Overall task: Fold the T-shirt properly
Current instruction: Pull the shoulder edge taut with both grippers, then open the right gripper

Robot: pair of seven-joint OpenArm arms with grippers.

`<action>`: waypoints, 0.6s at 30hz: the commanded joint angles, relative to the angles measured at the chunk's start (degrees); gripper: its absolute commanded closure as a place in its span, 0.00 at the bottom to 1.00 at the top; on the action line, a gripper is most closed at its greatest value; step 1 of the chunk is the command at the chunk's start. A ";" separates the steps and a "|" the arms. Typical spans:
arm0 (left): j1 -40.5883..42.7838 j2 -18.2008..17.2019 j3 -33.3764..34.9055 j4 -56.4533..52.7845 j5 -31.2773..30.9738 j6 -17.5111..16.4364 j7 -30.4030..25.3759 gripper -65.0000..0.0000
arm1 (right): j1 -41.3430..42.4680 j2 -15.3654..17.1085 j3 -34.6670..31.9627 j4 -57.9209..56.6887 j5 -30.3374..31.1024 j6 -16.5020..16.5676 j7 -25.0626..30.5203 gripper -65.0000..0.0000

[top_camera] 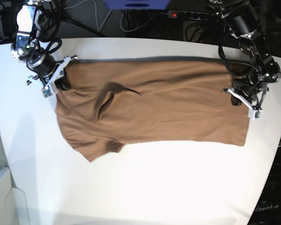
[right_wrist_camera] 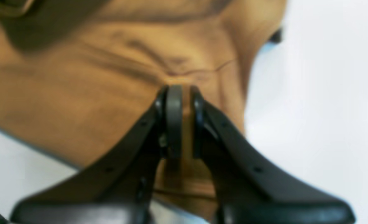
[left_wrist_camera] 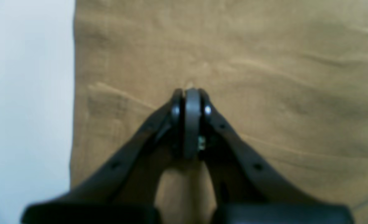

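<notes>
Across the white tabletop (top_camera: 145, 187) I've got the plain tan short-sleeved cotton T-shirt (top_camera: 164, 108) lying spread out sideways, mostly flat, with a raised wrinkle left of its middle and one sleeve sticking out toward the near left corner. Its far edge sits in shadow along the back of the table, but I can still follow that hem in the base view.

Both wrist cams are pretty blurry. On the left wrist one, the black left gripper (left_wrist_camera: 190, 93) has its jaws pressed together with the tips down on the cloth, near the shirt's straight side edge, but I can't make out whether any fabric is actually pinched in there. The base view just shows that arm sitting at the shirt's right-hand end, fingers too small to read.

The right wrist cam is clearer on one thing: the black right gripper (right_wrist_camera: 180, 91) is clamped on a fold of the tan fabric, with creases fanning out from the tips. From the base view you only see it at the shirt's far left corner, with the grip itself hidden under the wrist. Cables and a power strip (top_camera: 192, 15) clutter the dark background behind the table.
</notes>
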 commanded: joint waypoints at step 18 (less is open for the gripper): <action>1.98 -0.49 -0.24 0.47 2.14 0.55 6.02 0.97 | -7.05 0.26 0.48 -0.91 0.94 0.14 5.33 0.95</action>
